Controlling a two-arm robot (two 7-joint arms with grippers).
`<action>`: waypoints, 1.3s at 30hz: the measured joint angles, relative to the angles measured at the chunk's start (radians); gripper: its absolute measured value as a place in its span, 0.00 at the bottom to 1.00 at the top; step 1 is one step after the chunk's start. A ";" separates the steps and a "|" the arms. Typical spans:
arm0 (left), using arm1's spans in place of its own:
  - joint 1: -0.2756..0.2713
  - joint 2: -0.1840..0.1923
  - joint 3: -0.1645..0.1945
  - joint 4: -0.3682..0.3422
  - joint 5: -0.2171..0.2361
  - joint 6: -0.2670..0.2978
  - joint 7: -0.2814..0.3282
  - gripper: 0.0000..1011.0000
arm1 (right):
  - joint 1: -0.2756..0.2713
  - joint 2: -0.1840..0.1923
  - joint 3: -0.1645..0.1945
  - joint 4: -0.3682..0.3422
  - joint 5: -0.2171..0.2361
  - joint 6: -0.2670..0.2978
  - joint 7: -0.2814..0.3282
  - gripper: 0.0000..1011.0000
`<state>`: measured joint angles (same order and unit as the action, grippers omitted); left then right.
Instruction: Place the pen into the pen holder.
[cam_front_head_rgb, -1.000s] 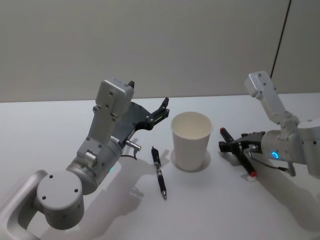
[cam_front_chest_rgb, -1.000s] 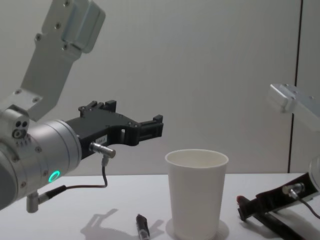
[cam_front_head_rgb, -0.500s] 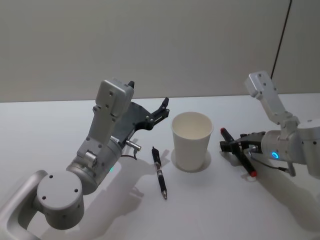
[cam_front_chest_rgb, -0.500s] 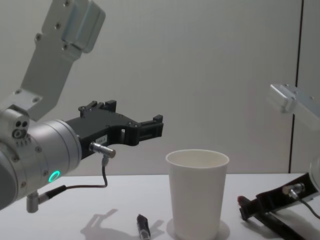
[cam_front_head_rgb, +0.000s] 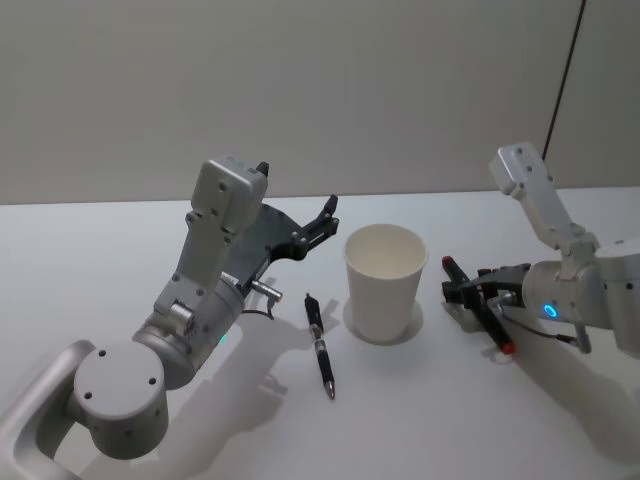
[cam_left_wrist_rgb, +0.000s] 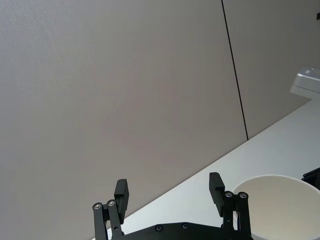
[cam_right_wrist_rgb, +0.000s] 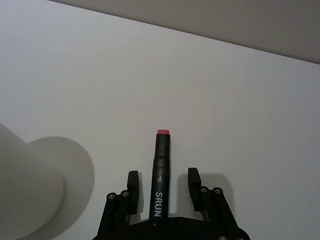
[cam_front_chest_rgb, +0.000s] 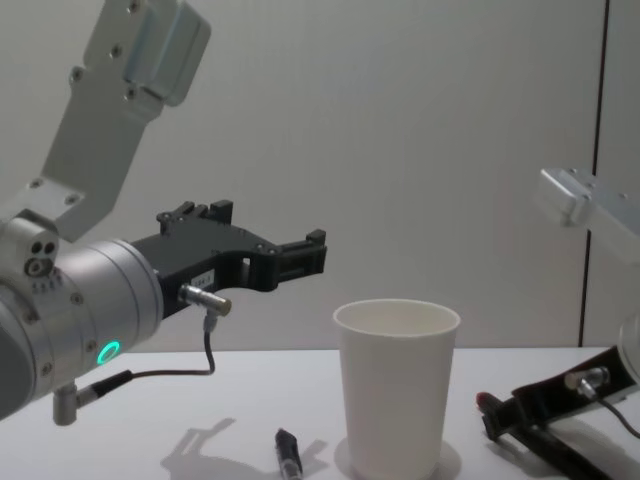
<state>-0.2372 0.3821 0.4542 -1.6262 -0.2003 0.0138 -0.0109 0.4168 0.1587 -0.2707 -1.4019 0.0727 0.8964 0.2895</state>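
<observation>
White table (cam_front_head_rgb: 450, 420) bears pen holder (cam_front_head_rgb: 385, 280), black pen (cam_front_head_rgb: 319, 343), marker (cam_right_wrist_rgb: 161, 162).

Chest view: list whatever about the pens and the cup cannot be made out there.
- Black pen: just its upper end shows; the bottom edge cuts off the rest.
- Red-ended marker: partly covered by the right hand, its near end cut by the bottom edge.
- Pen holder: its inside floor hides behind its own wall.

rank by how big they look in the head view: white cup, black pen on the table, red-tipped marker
1. white cup: clearly largest.
2-3. black pen and red-tipped marker: similar length. The marker looks thicker, but the right gripper covers part of it, so no ranking.
</observation>
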 joint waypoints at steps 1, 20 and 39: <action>0.000 0.000 0.000 0.000 0.000 0.000 0.000 0.99 | 0.000 0.000 0.000 0.000 0.000 0.000 0.000 0.58; 0.000 0.000 0.000 0.000 0.000 0.000 0.000 0.99 | 0.000 0.000 0.000 0.000 0.000 0.000 0.000 0.46; 0.000 0.000 0.000 0.000 0.000 0.000 0.000 0.99 | 0.000 0.000 0.000 0.000 0.000 0.000 0.000 0.33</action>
<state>-0.2371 0.3821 0.4543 -1.6262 -0.2004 0.0139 -0.0109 0.4168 0.1586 -0.2707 -1.4016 0.0727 0.8964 0.2893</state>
